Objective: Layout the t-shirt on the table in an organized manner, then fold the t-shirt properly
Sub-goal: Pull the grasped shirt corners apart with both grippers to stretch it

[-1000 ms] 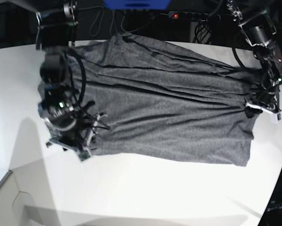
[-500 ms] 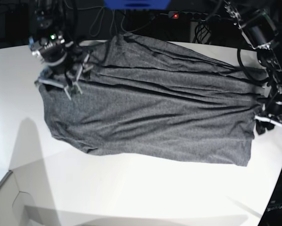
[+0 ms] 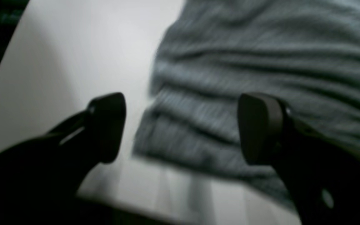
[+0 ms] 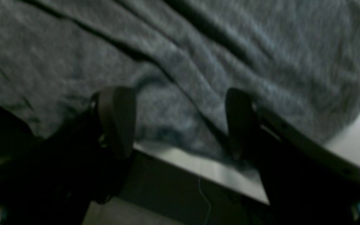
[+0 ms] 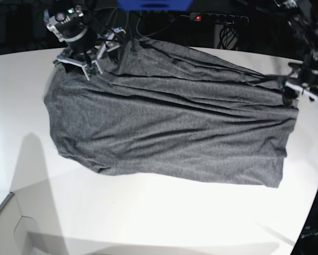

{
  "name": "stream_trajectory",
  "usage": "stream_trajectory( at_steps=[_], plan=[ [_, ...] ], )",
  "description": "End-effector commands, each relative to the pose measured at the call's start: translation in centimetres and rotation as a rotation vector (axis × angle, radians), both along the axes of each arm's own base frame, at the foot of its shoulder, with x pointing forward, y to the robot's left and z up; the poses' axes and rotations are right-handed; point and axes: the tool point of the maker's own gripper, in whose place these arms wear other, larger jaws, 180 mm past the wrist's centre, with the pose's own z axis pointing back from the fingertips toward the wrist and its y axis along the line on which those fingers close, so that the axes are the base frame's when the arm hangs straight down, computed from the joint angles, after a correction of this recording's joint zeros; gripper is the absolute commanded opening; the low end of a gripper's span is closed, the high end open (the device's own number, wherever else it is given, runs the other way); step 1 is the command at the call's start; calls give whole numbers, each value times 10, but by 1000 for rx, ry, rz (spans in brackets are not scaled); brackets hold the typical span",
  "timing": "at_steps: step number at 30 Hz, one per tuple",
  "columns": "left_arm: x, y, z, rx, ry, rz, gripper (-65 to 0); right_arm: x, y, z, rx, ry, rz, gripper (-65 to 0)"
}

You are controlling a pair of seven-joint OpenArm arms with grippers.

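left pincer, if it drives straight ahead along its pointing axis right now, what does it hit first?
Probably the t-shirt: in the left wrist view the open left pincer aims at its wrinkled edge, where cloth meets bare table. The picture is blurred and depth unclear, so it could touch table first.

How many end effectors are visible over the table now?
2. The right end effector is at the t-shirt's far left corner; the left end effector is at its right edge. Both open.
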Motion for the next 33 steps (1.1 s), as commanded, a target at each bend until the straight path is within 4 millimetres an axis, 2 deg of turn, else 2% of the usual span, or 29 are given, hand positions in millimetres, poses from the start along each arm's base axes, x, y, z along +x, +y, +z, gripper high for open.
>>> stream_trajectory(
  at_steps=[1, 8, 14, 20, 24, 29, 33],
  plan=[
    [4, 7, 12, 21, -42, 4, -108, 3, 9, 9, 28, -35, 11, -202],
    [-7, -2, -20, -33, 32, -68, -109, -14, 30, 4, 67, 3, 56, -202],
    [-11, -1, -24, -36, 47, -67, -108, -26, 39, 1, 83, 30, 72, -202],
    [-15, 19, -15, -10, 32, -24, -107, -38, 64, 1, 129, 53, 123, -200],
    [-22, 25, -31, -34, 76, -11, -107, -41, 79, 4, 158, 55, 157, -199],
    [-21, 24, -47, -81, 97, 4, -107, -40, 80, 3, 159, 56, 158, -199],
    [-20, 21, -50, -93, 99, 3, -107, -39, 79, 2, 157, 54, 156, -199]
  ],
)
